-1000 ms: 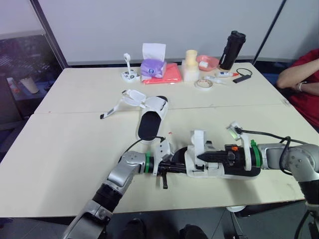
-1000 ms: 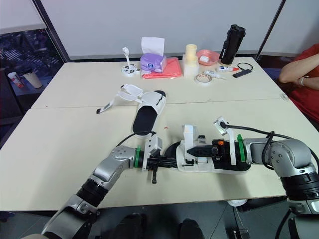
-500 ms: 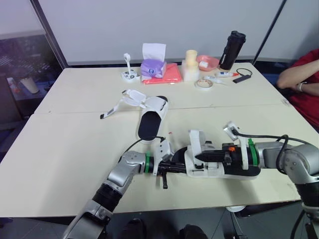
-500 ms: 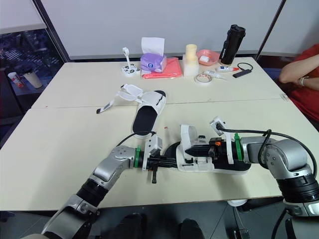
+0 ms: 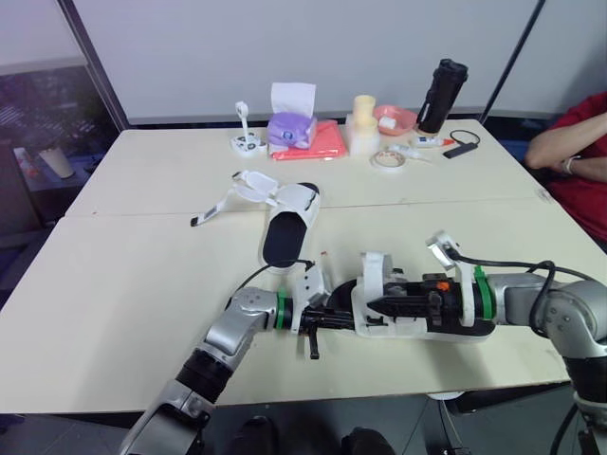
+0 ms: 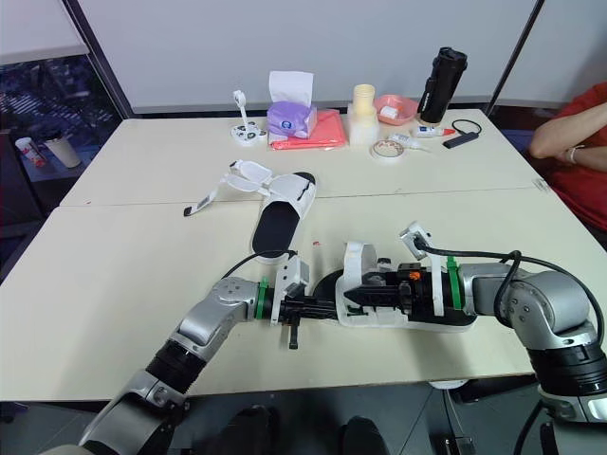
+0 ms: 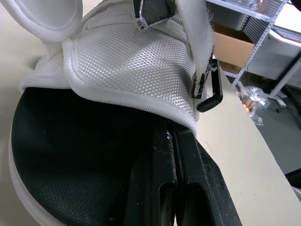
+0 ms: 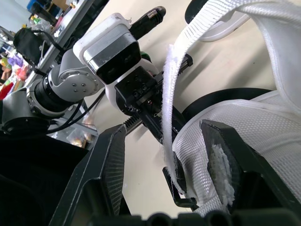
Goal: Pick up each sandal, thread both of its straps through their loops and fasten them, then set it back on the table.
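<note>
Flat on the table (image 5: 142, 284) near its front edge: white sandal (image 5: 417, 327), black insole up, between the two grippers. At its left end, left gripper (image 7: 170, 141) with fingers (image 7: 153, 183) pressed together, lying on the insole just under the mesh upper. Over the middle, right gripper (image 5: 375, 303) half open around the mesh and a loose strap (image 8: 171, 94) standing upright. Farther back on the table, second sandal (image 5: 285, 223), straps undone and splayed to the left
</note>
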`<state>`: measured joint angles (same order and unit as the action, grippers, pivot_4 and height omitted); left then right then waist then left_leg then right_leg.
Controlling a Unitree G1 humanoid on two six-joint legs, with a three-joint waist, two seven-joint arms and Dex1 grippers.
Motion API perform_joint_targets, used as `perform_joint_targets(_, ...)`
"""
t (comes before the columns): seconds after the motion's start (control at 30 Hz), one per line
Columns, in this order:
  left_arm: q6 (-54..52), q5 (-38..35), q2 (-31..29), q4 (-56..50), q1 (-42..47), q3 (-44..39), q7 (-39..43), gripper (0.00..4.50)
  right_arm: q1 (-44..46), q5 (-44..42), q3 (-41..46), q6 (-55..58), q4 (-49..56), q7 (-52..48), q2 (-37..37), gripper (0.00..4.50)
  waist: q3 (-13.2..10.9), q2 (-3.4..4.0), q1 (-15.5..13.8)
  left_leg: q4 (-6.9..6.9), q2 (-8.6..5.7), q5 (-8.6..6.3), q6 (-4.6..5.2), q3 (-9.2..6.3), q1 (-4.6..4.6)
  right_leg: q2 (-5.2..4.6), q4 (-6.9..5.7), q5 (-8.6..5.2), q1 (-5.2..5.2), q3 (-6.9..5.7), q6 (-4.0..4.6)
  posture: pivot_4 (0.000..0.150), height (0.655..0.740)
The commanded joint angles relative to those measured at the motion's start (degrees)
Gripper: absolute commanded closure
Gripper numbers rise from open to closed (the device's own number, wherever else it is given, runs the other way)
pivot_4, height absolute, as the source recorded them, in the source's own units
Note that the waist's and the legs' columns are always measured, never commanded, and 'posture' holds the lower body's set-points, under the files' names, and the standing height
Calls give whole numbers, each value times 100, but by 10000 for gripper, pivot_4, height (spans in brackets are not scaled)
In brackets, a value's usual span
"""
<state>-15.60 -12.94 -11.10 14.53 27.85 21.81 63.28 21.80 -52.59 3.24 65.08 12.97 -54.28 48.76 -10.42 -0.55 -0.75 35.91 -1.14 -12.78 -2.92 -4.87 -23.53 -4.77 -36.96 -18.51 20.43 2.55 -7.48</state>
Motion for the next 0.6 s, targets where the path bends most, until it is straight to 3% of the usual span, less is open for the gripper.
perform_joint_targets(0.03,-124,328,-71,361,-167,288,-45,45000,-33,67,50,22,190,97,62,18980,0,0,0,0,0,0,0,-1,0,0,0,0,0,0,0,1500,7400)
perform_joint_targets(0.1,-119,329,-69,368,-170,291,-43,45000,-32,92,49,18,221,151,30,25578,0,0,-1,0,0,0,0,0,0,0,0,0,0,0,0,1500,7400)
perform_joint_targets(0.23,-99,338,-65,390,-178,298,-39,45000,-85,207,33,-93,309,147,81,44382,0,0,0,-1,0,0,0,-1,0,-1,1,0,1,0,0,1500,7400)
perform_joint_targets(0.6,-39,354,-24,482,-176,317,-38,45000,84,17,237,175,85,-30,161,44382,0,0,-8,0,0,0,0,-1,0,-2,2,0,0,0,0,1500,7400)
